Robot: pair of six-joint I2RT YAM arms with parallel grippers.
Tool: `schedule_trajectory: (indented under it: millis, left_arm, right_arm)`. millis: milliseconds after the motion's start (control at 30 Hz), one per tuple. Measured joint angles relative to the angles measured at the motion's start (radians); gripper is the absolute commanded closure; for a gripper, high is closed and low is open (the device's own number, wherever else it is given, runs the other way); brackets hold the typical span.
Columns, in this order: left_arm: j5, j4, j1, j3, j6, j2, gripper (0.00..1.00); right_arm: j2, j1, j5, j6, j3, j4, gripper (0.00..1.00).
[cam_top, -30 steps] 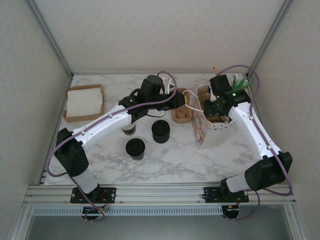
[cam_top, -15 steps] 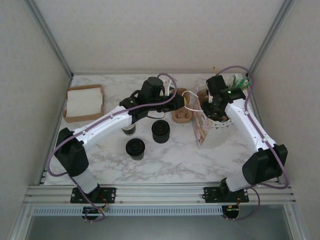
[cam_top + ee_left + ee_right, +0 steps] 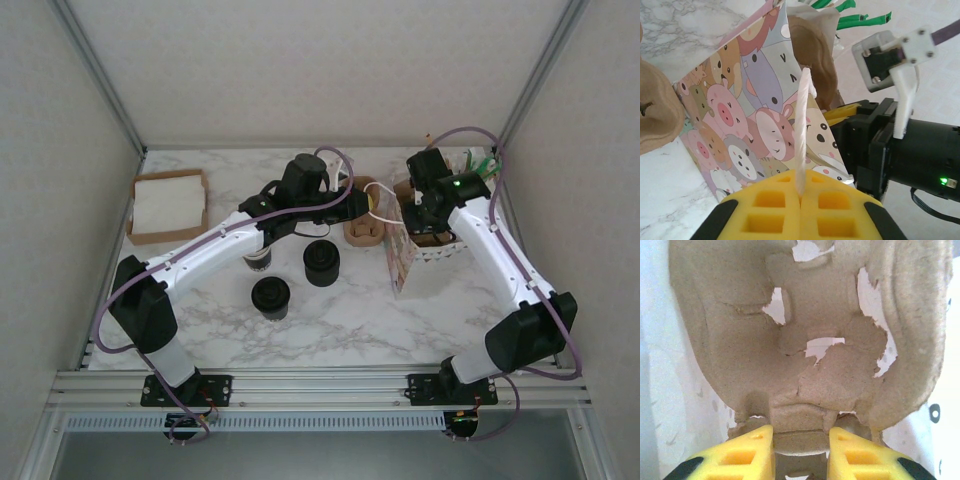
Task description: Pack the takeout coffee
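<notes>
Takeout coffee (image 3: 271, 297) stands on the table (image 3: 340, 320), at about 8 o'clock from the cartoon bag (image 3: 403, 262) and well apart from it. Nothing is touching the cup. Your left gripper (image 3: 801, 197) has its yellow pads pressed together on the bag's white handle (image 3: 802, 135), which runs up toward 12 o'clock. Your right gripper (image 3: 801, 437) has its fingers a little apart, pinching the edge of the brown cup tray (image 3: 805, 340) that sits in the bag's open top.
</notes>
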Motion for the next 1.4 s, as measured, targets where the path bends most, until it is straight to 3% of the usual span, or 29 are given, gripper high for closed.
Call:
schedule_trajectory:
  millis: [600,1400]
  left_arm:
    - [0.000,0.002,0.000,-0.011,0.000,0.000,1.00]
    - [0.000,0.006,0.000,-0.026,-0.004,0.000,1.00]
  right_arm:
    - [-0.004,0.066,0.119,0.002,0.078,-0.056,0.74]
    - [0.076,0.046,0.171,0.064,0.065,-0.089,0.73]
